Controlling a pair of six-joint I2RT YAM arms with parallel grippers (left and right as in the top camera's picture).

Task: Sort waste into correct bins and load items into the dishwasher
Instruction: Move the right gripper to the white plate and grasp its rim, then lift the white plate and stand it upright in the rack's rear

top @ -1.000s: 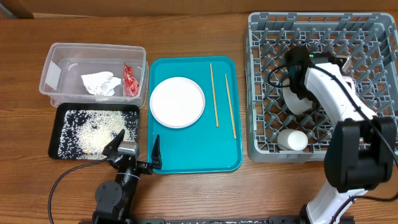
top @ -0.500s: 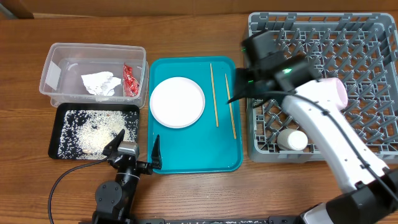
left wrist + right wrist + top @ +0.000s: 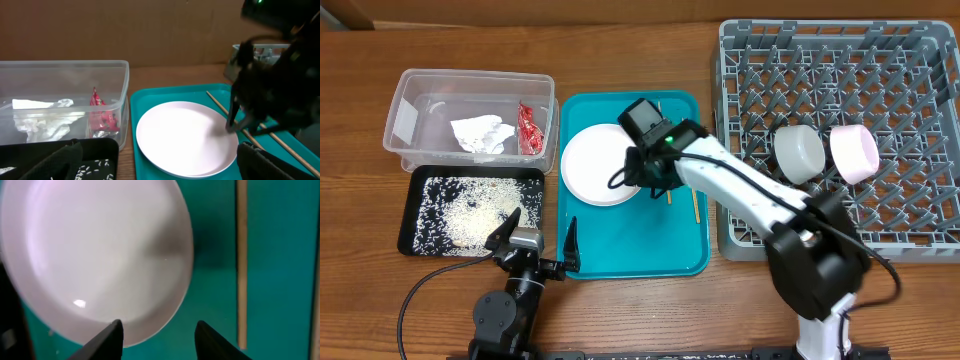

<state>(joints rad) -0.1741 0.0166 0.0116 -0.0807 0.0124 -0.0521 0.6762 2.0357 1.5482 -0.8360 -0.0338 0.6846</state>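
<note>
The round white plate [image 3: 595,165] lies on the teal tray [image 3: 620,245]. My right gripper [image 3: 646,180] is open and empty, low over the plate's right edge; in the right wrist view its fingers [image 3: 160,337] straddle the plate's rim [image 3: 100,255]. Two chopsticks lie just to the right; the arm partly hides both in the overhead view [image 3: 696,205]. A white bowl [image 3: 798,152] and a pink bowl [image 3: 853,152] sit in the grey rack [image 3: 728,90]. The cup is hidden. My left gripper [image 3: 538,240] is open and empty at the table's front.
The clear tub [image 3: 415,95] holds the napkin [image 3: 480,133] and the red foil wrapper [image 3: 528,128]. The black tray [image 3: 415,235] holds rice grains [image 3: 470,210]. The left wrist view shows the plate [image 3: 185,137], tub [image 3: 60,80] and right gripper [image 3: 240,120].
My right arm has swung left from the rack to the teal tray and now hovers at the plate's edge. The left arm has not moved.
</note>
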